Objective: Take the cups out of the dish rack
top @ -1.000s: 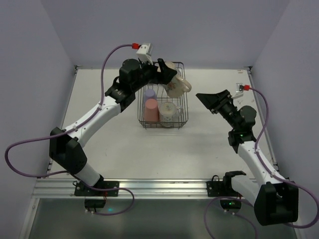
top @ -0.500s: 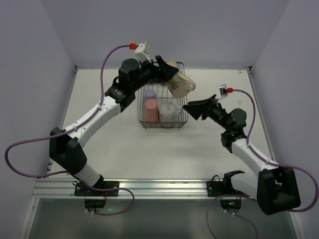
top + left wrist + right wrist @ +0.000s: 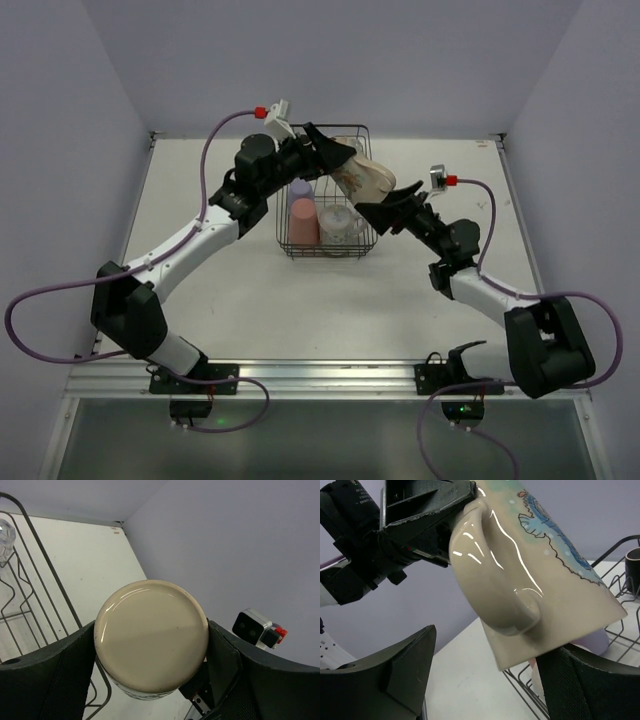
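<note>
My left gripper [image 3: 345,165] is shut on a cream printed mug [image 3: 368,178] and holds it tilted in the air over the right rim of the dish rack [image 3: 372,232]. In the left wrist view the mug's round base [image 3: 151,640] sits between my fingers [image 3: 70,665]. My right gripper [image 3: 378,214] is open, just below and right of the mug. In the right wrist view the mug [image 3: 540,580] and its handle hang between my spread fingers [image 3: 395,675]. A pink tumbler [image 3: 304,222], a lavender tumbler [image 3: 300,191] and another printed mug [image 3: 340,222] are in the rack.
A black mug [image 3: 634,555] shows in the rack's far part [image 3: 620,630]. A clear glass [image 3: 4,530] shows by the rack wires [image 3: 30,595]. Grey walls close three sides. The white table [image 3: 220,290] spreads round the rack.
My left gripper has turned the mug, tilting it further past the rack's right rim. My right arm has swung left and brought its open jaws up to the mug.
</note>
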Controlling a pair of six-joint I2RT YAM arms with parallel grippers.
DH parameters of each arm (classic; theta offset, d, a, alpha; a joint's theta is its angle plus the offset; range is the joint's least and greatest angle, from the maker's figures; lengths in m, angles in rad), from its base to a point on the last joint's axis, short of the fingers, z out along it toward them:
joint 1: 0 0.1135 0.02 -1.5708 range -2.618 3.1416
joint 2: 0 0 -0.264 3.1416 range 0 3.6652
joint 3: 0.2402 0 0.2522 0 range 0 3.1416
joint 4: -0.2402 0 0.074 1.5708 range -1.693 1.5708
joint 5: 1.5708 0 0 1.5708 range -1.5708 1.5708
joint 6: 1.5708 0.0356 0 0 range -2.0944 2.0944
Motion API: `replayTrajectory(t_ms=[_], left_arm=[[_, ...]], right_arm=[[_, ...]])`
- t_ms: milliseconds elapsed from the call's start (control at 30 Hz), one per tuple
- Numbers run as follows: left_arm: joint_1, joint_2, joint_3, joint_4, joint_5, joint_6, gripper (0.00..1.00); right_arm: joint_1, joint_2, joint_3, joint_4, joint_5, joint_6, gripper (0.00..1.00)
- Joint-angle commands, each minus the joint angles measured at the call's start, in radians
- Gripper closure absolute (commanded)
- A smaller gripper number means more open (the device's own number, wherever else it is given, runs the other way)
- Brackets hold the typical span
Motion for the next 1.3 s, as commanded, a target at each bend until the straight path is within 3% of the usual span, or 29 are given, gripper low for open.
replayTrajectory(t_ms=[0, 133, 233, 267, 333, 367, 400, 433, 567, 733, 867, 1000, 1100, 1267], left_arm=[[0.008, -0.100, -0.014, 0.229, 0.026, -0.134, 1.00], [0.004, -0.134, -0.075, 0.261, 0.016, -0.170, 1.00], [0.003, -0.154, -0.109, 0.267, 0.015, -0.174, 1.00], [0.003, -0.160, -0.119, 0.269, 0.015, -0.174, 1.00], [0.003, -0.174, -0.134, 0.266, 0.019, -0.152, 0.98], [0.004, -0.177, -0.137, 0.263, 0.028, -0.141, 0.83], [0.003, -0.186, -0.140, 0.261, 0.033, -0.120, 0.74], [0.003, -0.196, -0.148, 0.251, 0.035, -0.103, 0.58], [0.003, -0.217, -0.183, 0.255, 0.032, -0.080, 0.29], [0.006, -0.283, -0.154, 0.105, -0.036, 0.110, 0.11], [0.006, -0.360, -0.174, 0.057, -0.135, 0.214, 0.09], [0.006, -0.381, -0.188, 0.076, -0.120, 0.238, 0.09], [0.006, -0.383, -0.169, 0.037, -0.111, 0.270, 0.09], [0.006, -0.458, -0.171, -0.102, -0.100, 0.337, 0.10]], right_arm=[[0.042, 0.045, 0.066, 0.220, 0.075, 0.010, 0.22], [0.077, 0.091, 0.086, 0.316, 0.138, 0.066, 0.31], [0.100, 0.104, 0.091, 0.355, 0.167, 0.085, 0.51], [0.106, 0.102, 0.083, 0.370, 0.190, 0.088, 0.65], [0.110, 0.078, 0.059, 0.381, 0.208, 0.097, 0.78], [0.108, 0.065, 0.037, 0.378, 0.217, 0.096, 0.89], [0.110, 0.050, 0.029, 0.367, 0.224, 0.089, 0.93], [0.108, 0.012, 0.016, 0.329, 0.233, 0.076, 1.00], [0.108, -0.096, 0.003, 0.213, 0.248, 0.031, 1.00], [0.105, -0.276, 0.032, -0.117, 0.273, -0.065, 1.00], [0.094, -0.326, 0.117, -0.318, 0.261, -0.102, 1.00], [0.087, -0.312, 0.152, -0.343, 0.225, -0.085, 1.00], [0.068, -0.326, 0.203, -0.453, 0.237, -0.114, 1.00], [0.012, -0.338, 0.395, -0.881, 0.319, -0.269, 1.00]])
